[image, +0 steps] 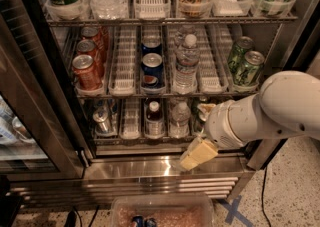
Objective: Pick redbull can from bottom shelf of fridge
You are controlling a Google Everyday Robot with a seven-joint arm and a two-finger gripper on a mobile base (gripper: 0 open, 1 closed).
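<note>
The fridge (150, 168) stands open in front of me. Its bottom shelf (131, 133) has white slotted lane trays and a steel front lip. The redbull can (102, 119), slim and silver-grey, stands in the left lane of that shelf. My gripper (196, 154), with its cream-coloured tip, hangs in front of the steel lip below the shelf's right half. It is well to the right of the can and lower than it. My white arm (260, 116) reaches in from the right and hides the shelf's right end.
A dark bottle (154, 113) and a water bottle (179, 116) share the bottom shelf. The rack above holds red cola cans (86, 68), blue cans (151, 68), a water bottle (187, 63) and green cans (246, 66). The glass door (30, 96) is at the left. A clear bin (162, 211) sits on the floor.
</note>
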